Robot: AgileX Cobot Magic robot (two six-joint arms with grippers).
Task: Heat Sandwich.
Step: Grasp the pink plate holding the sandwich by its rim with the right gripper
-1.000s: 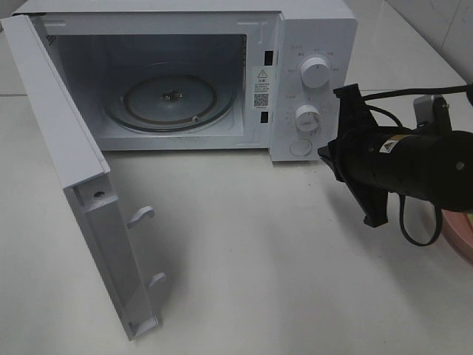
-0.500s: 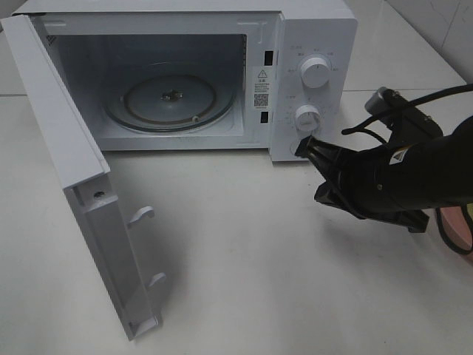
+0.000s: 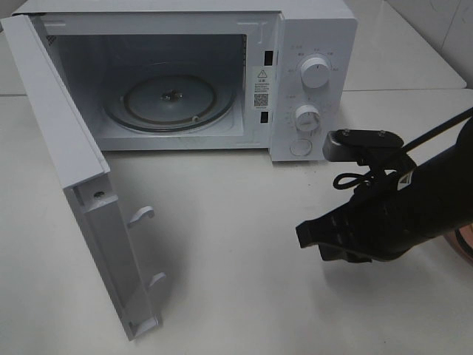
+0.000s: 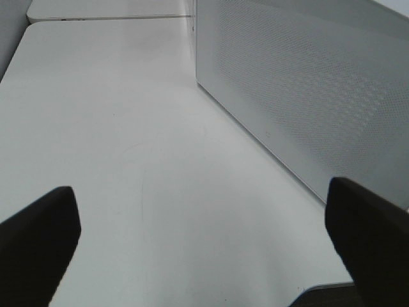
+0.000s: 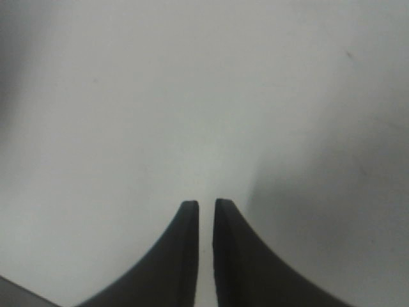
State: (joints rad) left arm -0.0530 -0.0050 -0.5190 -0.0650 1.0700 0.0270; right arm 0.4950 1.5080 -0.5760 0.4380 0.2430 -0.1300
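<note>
Sandwich first: you will not find it in any current view, neither on the glass turntable nor on the table nor in either gripper, so its place cannot be told. The only hint is a pinkish sliver at the three o'clock edge of the exterior high view, behind the right arm, and it is too small to identify. Your right gripper hovers over bare table at about four o'clock in that view, just in front of the microwave. Its jaws are narrow, with only a thin slit between them and nothing in it. Your left gripper is out of the exterior view. Its wrist camera shows the jaws spread wide and empty over the table, beside the perforated face of the door. That door stands swung fully out toward nine o'clock, and the cavity at twelve o'clock is bare and ready. By my reading you are at an early stage, with opening done and everything else left. You have yet to reach and grasp the sandwich, set it on the turntable, close the door and turn the dials on the panel at one o'clock.
</note>
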